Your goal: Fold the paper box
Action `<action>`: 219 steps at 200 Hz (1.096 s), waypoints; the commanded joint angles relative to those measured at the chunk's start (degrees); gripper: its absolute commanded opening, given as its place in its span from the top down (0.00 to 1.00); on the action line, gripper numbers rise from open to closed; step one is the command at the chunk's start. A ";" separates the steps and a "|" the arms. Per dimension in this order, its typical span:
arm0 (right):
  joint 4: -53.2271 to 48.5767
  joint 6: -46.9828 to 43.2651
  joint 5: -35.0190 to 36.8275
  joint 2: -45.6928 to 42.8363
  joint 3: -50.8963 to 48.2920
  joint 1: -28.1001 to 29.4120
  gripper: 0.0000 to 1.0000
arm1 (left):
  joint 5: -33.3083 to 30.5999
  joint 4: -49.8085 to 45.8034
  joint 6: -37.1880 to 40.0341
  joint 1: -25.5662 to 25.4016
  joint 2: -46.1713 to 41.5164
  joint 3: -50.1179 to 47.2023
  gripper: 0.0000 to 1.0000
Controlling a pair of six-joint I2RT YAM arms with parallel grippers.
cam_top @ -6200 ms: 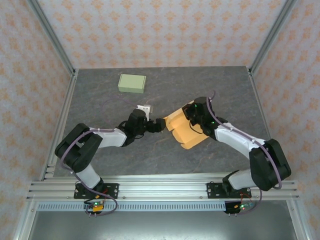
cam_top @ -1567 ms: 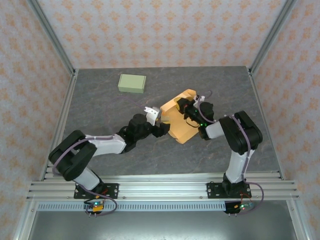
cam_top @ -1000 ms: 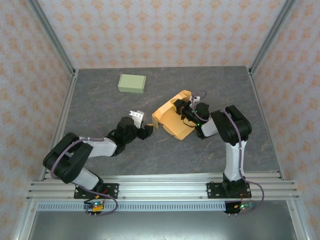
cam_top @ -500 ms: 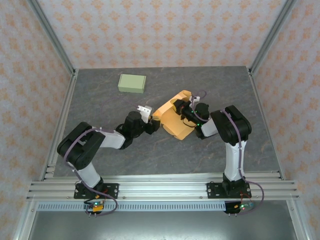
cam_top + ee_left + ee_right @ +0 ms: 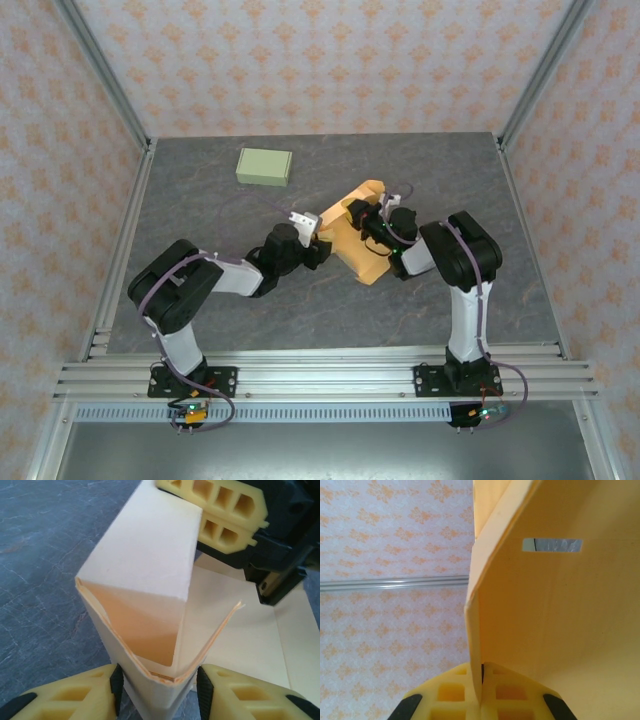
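Box [image 5: 350, 250], orange-yellow paper and half-folded, sits on the table [image 5: 200, 230]. It's to the right of the green block [image 5: 264, 166] and nearer the arm bases than the block, well apart from it. Both arms reach in to it.

L gripper [image 5: 318, 250] is at the box end that faces the green block. In the L wrist view, a folded corner of the box [image 5: 150, 555] stands up as an open wedge, pale outside and deeper orange inside. Its lower end sits between the L gripper [image 5: 160, 692] fingers [image 5: 65, 700]. Jaws are partway closed w/ pads against the paper on both sides, pinching that corner. A flat box panel lies beyond the wedge.

R gripper [image 5: 358, 215] is on the box part farther from the green block. In the L wrist view, the R gripper [image 5: 210, 512] has its yellow fingers at the wedge's top edge. In the R wrist view, the R gripper [image 5: 481, 687] jaws are pressed together w/ the thin edge of a box [image 5: 545, 620] panel caught between them. The panel rises straight up from the fingers, w/ a small rectangular slot [image 5: 552, 545] cut in it higher up. A patterned wall [image 5: 385, 570] is behind.
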 commanded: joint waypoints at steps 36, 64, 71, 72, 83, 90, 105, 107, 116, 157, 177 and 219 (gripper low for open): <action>2.10 0.39 6.98 -3.00 -4.75 3.94 1.00 | -6.47 -1.38 -5.15 -2.80 2.78 5.05 0.54; 2.12 1.10 10.73 -4.64 -6.48 5.30 1.00 | -8.90 -2.20 -6.97 -2.86 4.03 5.83 0.52; 2.08 1.35 11.30 -5.01 -6.56 5.80 1.00 | -8.94 -2.20 -7.17 -2.90 4.23 5.95 0.52; 2.10 1.40 11.37 -5.07 -6.54 5.89 1.00 | -9.00 -2.22 -7.21 -2.90 4.24 5.95 0.52; 2.03 1.53 11.92 -5.63 -6.44 6.71 1.00 | -9.82 -2.23 -7.64 -2.86 4.20 5.82 0.53; 1.83 1.53 12.16 -5.99 -6.35 7.30 1.00 | -10.59 -2.05 -7.80 -2.89 4.01 5.56 0.54; 1.10 1.29 13.11 -6.68 -6.34 8.31 1.00 | -12.89 -3.22 -8.03 -2.90 3.47 5.60 0.56; 1.03 1.21 13.25 -6.72 -6.34 8.47 1.00 | -13.09 -3.49 -8.04 -2.90 3.46 5.69 0.56; 0.40 0.94 13.53 -7.11 -6.34 8.97 1.00 | -13.68 -4.84 -7.83 -2.90 3.36 6.18 0.57; -0.08 1.36 15.65 -7.67 -7.67 9.74 1.00 | -13.48 -3.03 -8.52 -2.98 3.56 5.01 0.57; -0.59 7.57 18.39 -7.34 -9.57 10.16 1.00 | -15.29 -3.70 -8.98 -2.99 3.49 4.94 0.58; -2.92 14.31 27.54 -8.62 -12.72 15.12 0.98 | -16.95 -5.48 -9.13 -3.08 4.24 6.17 0.63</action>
